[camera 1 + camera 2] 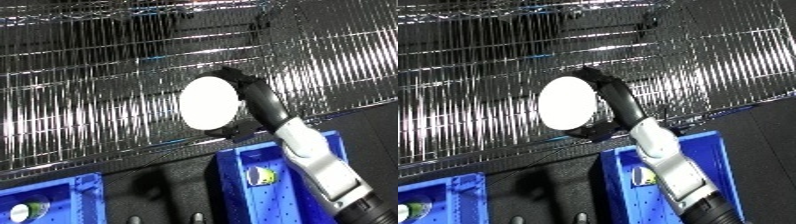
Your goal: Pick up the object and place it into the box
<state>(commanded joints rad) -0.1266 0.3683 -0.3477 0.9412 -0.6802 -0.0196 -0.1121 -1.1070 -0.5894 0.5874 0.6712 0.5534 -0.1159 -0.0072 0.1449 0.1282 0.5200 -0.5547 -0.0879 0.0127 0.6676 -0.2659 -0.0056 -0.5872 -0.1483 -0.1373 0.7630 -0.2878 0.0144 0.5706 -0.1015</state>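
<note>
A white round disc-shaped object [210,102], flat face toward the camera, is held up in front of the wire shelf [80,95], above its front edge. The right hand [242,85] wraps round it from behind, black fingers showing along the disc's upper right rim and below it. Below stands a blue bin [233,165], with a small round yellow-green and white item [260,175] lying near its left wall. A second blue bin [62,192] sits at the lower left corner and holds a similar small item [25,210].

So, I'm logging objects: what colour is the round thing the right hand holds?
White. The round object in the right hand shows best in the left eye view.
</note>
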